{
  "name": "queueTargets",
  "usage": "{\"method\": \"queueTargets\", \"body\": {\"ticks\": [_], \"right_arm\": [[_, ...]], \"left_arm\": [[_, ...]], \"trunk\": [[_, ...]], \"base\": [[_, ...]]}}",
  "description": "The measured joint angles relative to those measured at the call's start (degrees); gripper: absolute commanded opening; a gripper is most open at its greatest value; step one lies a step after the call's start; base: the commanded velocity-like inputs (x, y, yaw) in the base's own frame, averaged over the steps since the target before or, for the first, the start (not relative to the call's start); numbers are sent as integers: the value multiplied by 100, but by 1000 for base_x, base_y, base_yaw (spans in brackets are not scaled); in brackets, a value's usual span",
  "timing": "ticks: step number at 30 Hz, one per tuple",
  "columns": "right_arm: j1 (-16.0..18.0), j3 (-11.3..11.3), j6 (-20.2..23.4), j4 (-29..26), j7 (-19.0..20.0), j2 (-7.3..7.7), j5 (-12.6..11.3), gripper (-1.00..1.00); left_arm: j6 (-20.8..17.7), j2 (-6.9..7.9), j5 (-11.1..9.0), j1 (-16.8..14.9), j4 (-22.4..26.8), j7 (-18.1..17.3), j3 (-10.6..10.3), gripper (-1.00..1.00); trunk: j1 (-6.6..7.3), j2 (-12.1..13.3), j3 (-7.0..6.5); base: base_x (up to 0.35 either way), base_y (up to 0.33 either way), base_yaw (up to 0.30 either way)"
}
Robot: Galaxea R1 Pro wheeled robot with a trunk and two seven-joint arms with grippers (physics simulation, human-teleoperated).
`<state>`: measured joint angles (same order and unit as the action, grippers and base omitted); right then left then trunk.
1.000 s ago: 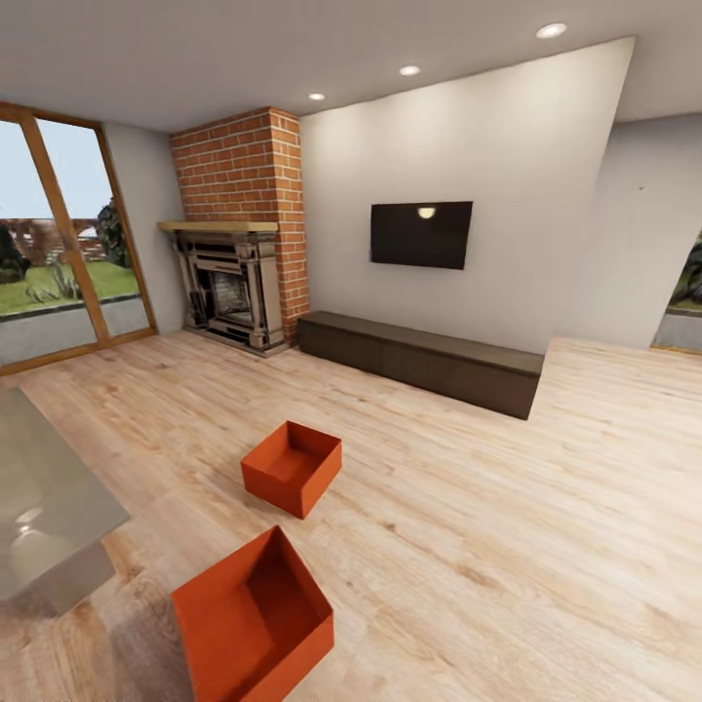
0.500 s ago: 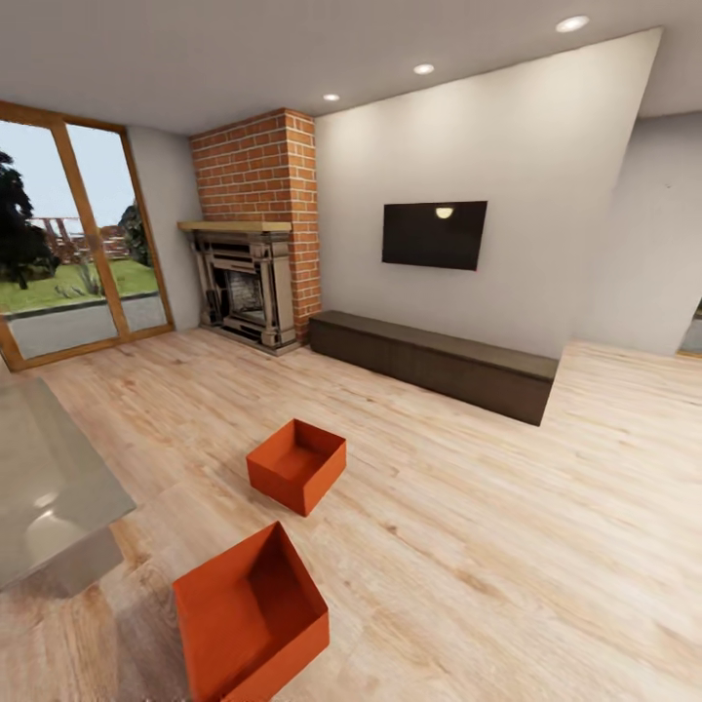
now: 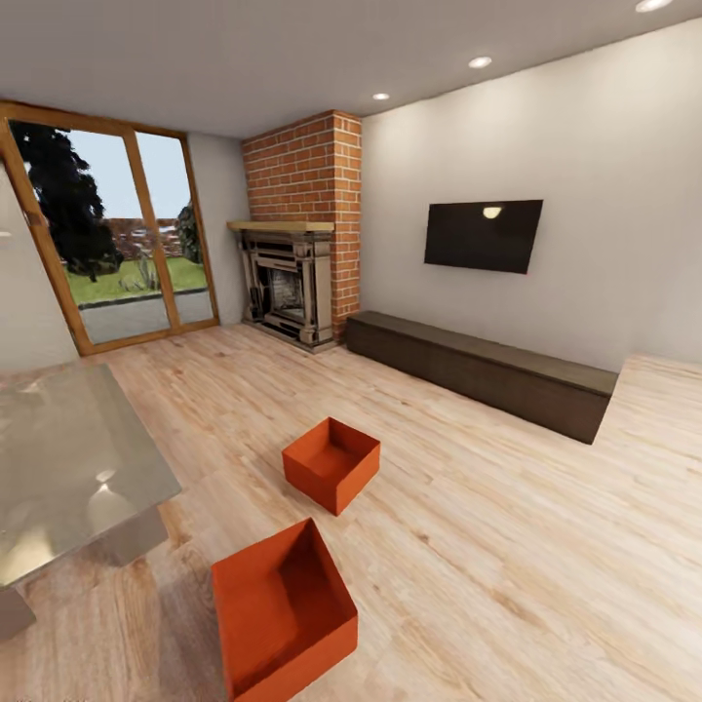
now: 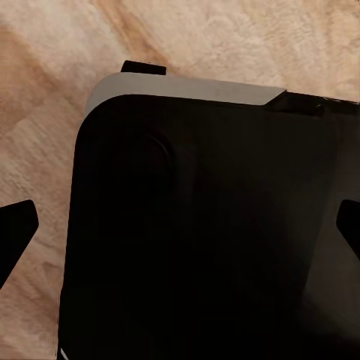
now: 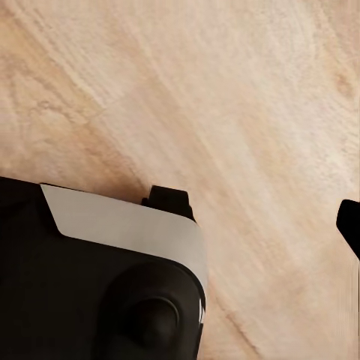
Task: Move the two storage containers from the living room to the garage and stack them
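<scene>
1. living room: light wood plank floor (image 3: 507, 526) runs wall to wall, white wall with a dark tv (image 3: 483, 235) mounted on it.
2. glazed wooden patio doors (image 3: 117, 244) at far left, garden outside.
3. red brick fireplace (image 3: 297, 229) in the corner, just right of the doors.
4. long low dark cabinet (image 3: 483, 370) along the wall under the tv, right of the fireplace.
5. glass-topped table (image 3: 58, 468) at near left, glare spots on it.
6. near storage container (image 3: 283, 609), orange-red, open top, empty, on the planks just right of the table.
7. far storage container (image 3: 331, 463), same kind, empty, on the planks further in, apart from the near one, turned corner-on.
8. left gripper (image 4: 180, 232): dark fingertips at both edges of the wrist view, spread wide, holding nothing, black robot body with a grey edge beneath.
9. right gripper: one dark fingertip (image 5: 349, 225) seen over bare planks, nothing held, can't tell how wide.
</scene>
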<state>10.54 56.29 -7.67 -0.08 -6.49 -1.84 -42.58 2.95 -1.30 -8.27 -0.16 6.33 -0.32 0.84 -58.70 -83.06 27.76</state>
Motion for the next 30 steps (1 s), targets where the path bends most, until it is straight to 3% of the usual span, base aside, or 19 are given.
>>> {"method": "queueTargets", "body": {"ticks": [8, 21, 30], "right_arm": [[0, 0, 2, 0, 0, 0, 4, 100], [0, 0, 1, 0, 0, 0, 0, 100], [-1, 0, 4, 0, -3, 0, 5, 100]], "left_arm": [[0, 0, 0, 0, 0, -4, -1, 100], [0, 0, 0, 0, 5, 0, 2, 100], [-3, 0, 1, 0, 10, 8, 6, 100]], "trunk": [[-1, 0, 0], [-3, 0, 0], [-3, 0, 0]], "base": [[258, 0, 270], [19, 0, 264], [0, -218, 24]]}}
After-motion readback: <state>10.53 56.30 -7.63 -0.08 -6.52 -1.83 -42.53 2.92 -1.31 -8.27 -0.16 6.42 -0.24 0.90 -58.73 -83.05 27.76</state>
